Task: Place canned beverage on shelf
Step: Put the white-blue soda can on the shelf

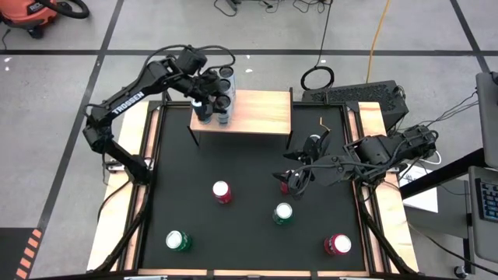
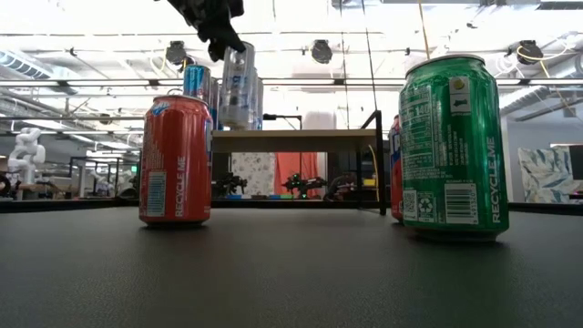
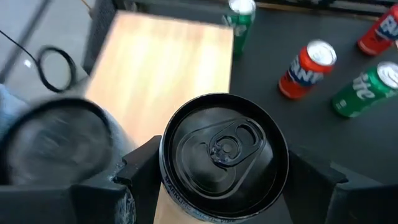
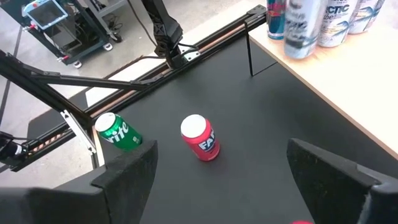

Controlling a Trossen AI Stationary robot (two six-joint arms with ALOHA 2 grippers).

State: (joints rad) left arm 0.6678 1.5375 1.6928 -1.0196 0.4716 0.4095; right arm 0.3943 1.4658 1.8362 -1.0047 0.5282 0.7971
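Light wood makes up the shelf [image 1: 257,113], a small board on thin black legs at the far edge of the black table [image 1: 249,225]. The left gripper [image 1: 204,99] is above the shelf's left end, its two fingers clamped around a silver can with a dark lid [image 3: 224,155]. The left wrist view looks straight down onto that lid, with a finger pressed to each side. In the low view the can hangs slightly tilted, its base just above the board rather than resting on it. Other cans [image 4: 323,18] already stand close together at that end of the shelf, right beside the held one.

The step in hand looks like the set-down. To do it well, the can should be brought upright, lowered until its base sits flat on the wood, and kept just clear of the neighbours so none is knocked. The fingers should part only once the can rests, then lift straight up.

The right gripper [image 1: 299,175] hovers over the table to the right of centre, fingers apart and holding nothing, near a red can partly hidden beneath it. Still on the table are a red can [image 1: 222,191], a green can [image 1: 283,213], another green can [image 1: 178,241] and a red can [image 1: 338,245].
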